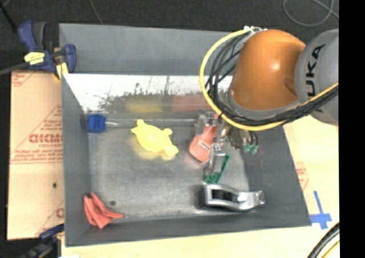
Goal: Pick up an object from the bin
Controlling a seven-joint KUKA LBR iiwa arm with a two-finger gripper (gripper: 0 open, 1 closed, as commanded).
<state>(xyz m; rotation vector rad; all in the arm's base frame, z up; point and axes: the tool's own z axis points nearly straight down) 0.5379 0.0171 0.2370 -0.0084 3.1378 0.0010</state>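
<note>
My gripper hangs low in the right half of the bin, under the arm's orange cover. A salmon-pink soft thing lies right against its left side, and whether it is gripped I cannot tell. Just below the gripper lies a silver and black tape dispenser near the bin's front wall. A yellow rubber toy rests in the middle of the bin, to the left of the pink thing.
A blue-capped clear tube lies by the back left wall. A red crumpled thing sits in the front left corner. The arm and its cables hang over the bin's back right part.
</note>
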